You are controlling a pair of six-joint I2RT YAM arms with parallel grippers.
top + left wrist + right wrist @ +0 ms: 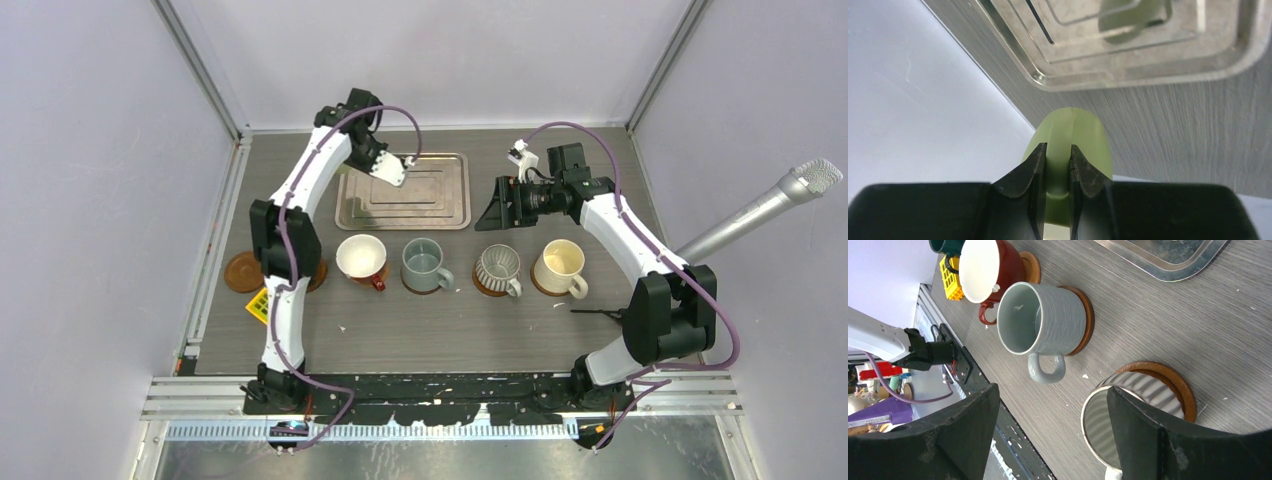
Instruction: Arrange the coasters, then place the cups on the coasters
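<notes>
The left gripper (pixel 1058 149) is clamped on a thin part of a pale green mug (pixel 1088 135) at the far-left part of the silver tray (pixel 440 205). The left wrist view shows this mug best, as the gripper hides most of it from above, and whether it touches the tray cannot be told. The right gripper (pixel 497 205) hangs with its jaws wide apart and nothing between them, just off the tray's right end. The bench (pixel 450 330) is grey wood-grain, boxed in by pale walls (pixel 100 200). Along its middle stand a red-and-white mug (pixel 362 258), a grey-blue mug (pixel 424 265), a ribbed mug (pixel 497 270) and a cream mug (pixel 560 265), each on a wooden coaster (pixel 1088 315). A bare coaster (pixel 243 272) lies near the left edge. Only the right wrist view shows a dark green mug (pixel 945 246) beside the yellow grid block (pixel 950 275).
</notes>
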